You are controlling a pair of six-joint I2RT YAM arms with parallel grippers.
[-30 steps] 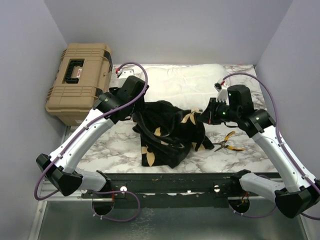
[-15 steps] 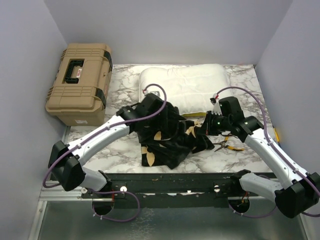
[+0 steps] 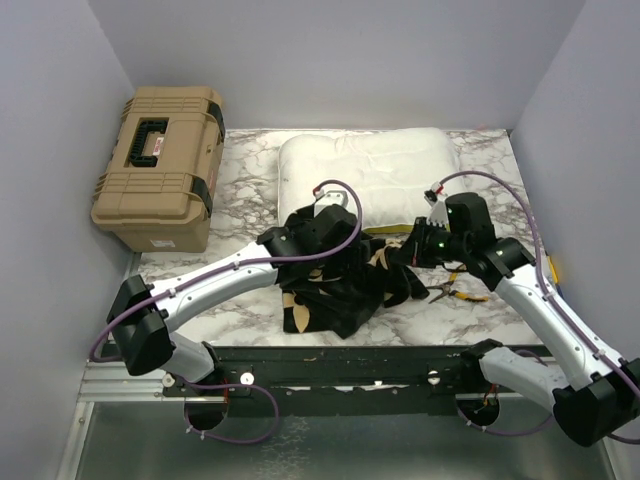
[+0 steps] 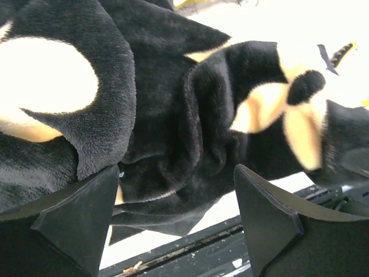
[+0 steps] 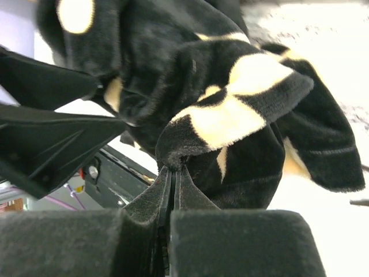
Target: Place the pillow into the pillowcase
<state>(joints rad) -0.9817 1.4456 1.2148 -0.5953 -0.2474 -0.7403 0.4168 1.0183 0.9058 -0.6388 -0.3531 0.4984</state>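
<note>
A: Where's the pillowcase (image 3: 340, 280)?
B: Crumpled heap in the middle of the table (image 3: 440, 320), just near of the pillow (image 3: 375, 175) and touching its near edge. The pillow lies flat at the far side, fully outside. Can't find the opening in any view.
A: Risks?
B: Right gripper (image 5: 172, 176) is clamped on one thin fold at the heap's right edge. Plush is slick, so a lift could strip it out. Left gripper (image 4: 176, 173) has its jaws wide with bunched fabric in front. Closing here likely grabs both layers and pins the mouth closed. Pliers (image 3: 455, 290) lie just right of the heap, and dragged cloth could snag them.
A: Arm poses?
B: Left arm reaches in across the middle, wrist over the heap's far-left part. Right arm elbows in from the right, wrist high, fingers pointing left.
</note>
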